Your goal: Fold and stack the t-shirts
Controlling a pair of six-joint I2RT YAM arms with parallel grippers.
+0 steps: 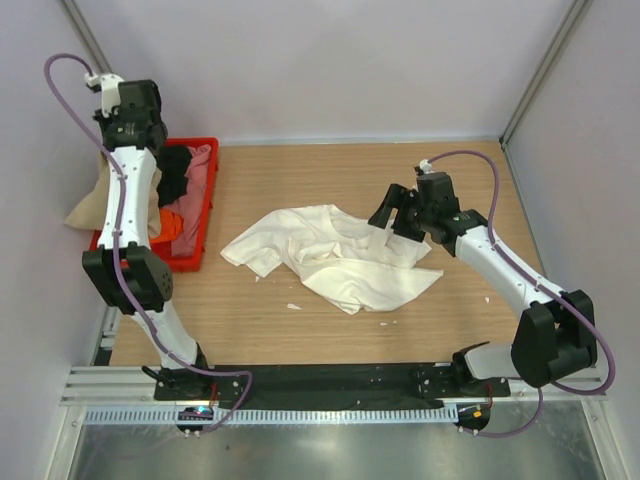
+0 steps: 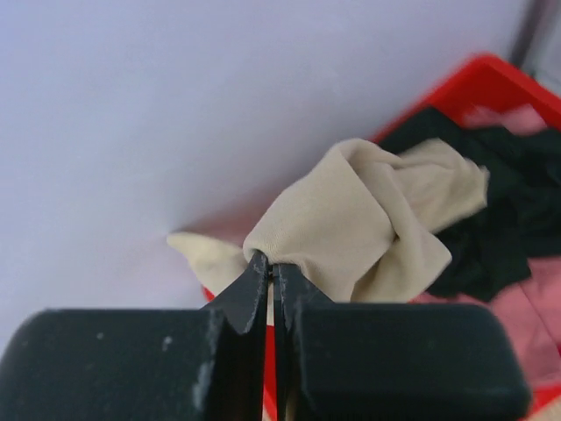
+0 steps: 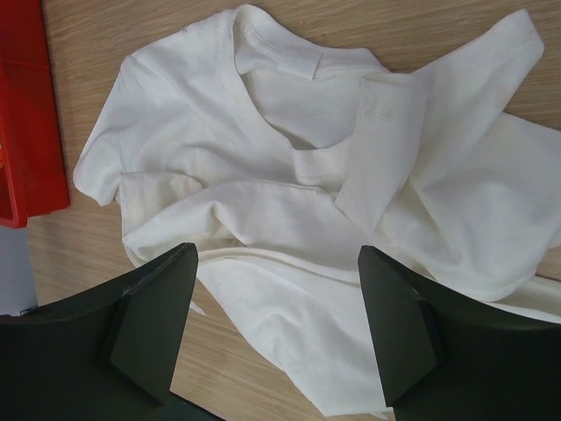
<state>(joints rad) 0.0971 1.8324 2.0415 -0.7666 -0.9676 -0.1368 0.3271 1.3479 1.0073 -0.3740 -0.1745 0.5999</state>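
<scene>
Two grippers show. The left gripper (image 2: 270, 263) has its fingers pressed together on a fold of the tan t-shirt (image 2: 351, 219), which bunches just past the fingertips and hangs down at the left side of the red plastic crate (image 1: 208, 190). Inside the crate lie a black t-shirt (image 2: 491, 219), a pink t-shirt (image 2: 535, 298) and a bit of orange t-shirt (image 1: 170, 225).

The right gripper (image 3: 276, 254) has its fingers spread wide with nothing between them, poised over the cream t-shirt (image 3: 263, 158). That shirt lies crumpled in the middle of the wooden table (image 1: 300, 330), collar towards the back of the table, one sleeve folded across its body. The crate sits at the table's far left, apart from the cream shirt.
</scene>
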